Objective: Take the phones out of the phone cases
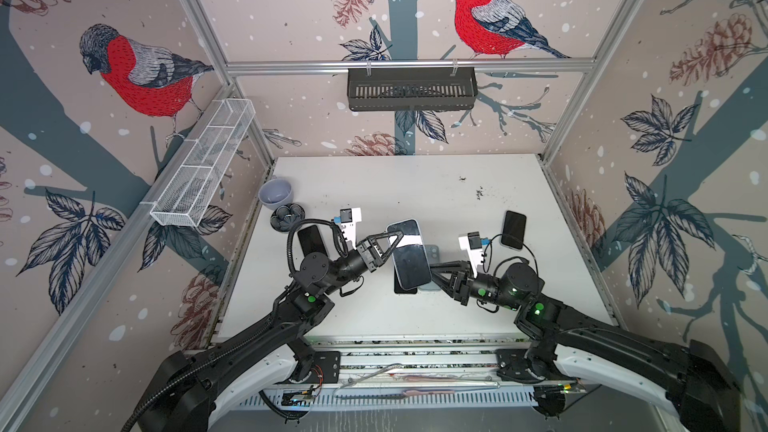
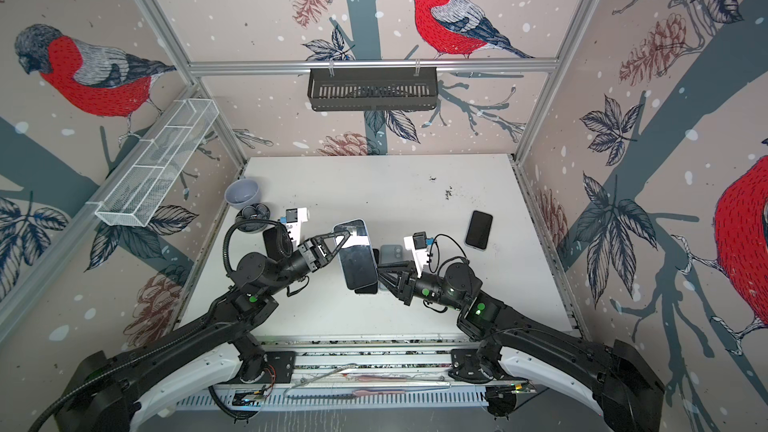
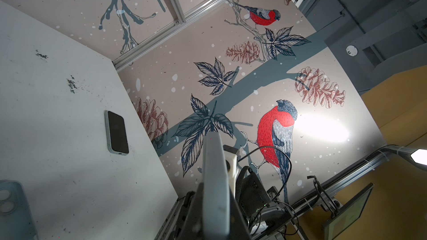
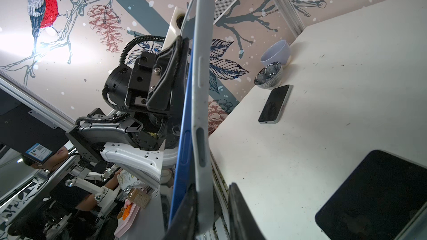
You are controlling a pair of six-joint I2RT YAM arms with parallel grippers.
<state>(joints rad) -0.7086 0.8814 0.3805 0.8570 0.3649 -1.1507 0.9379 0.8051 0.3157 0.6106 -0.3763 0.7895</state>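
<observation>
Both top views: left end effector [image 1: 395,243] clamps phone case [image 1: 409,257] at its 10 o'clock, above the tabletop [image 1: 415,184]; left wrist view: phone case [image 3: 215,181] edge-on; right wrist view: right end effector [image 4: 211,192] straddles its end, grip indeterminate, phone [image 4: 184,146] inside; an uneven pull could drop both.

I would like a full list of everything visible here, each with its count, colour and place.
cased phone: 1, blue in a pale grey case, lifted above the table's middle
dark phone: 1, black, flat beneath it
empty case: 1, pale blue-grey, beside the dark phone
left phone: 1, dark screen, table's left
right phone: 1, dark screen, pale case, table's right
bowls: 2, lavender bowl and dark patterned bowl, table's left edge
baskets: 2, white mesh basket on left wall, black basket on back rail
table: 1, white
left gripper: black, shut on cased phone
right gripper: black, jaws open astride its edge
</observation>
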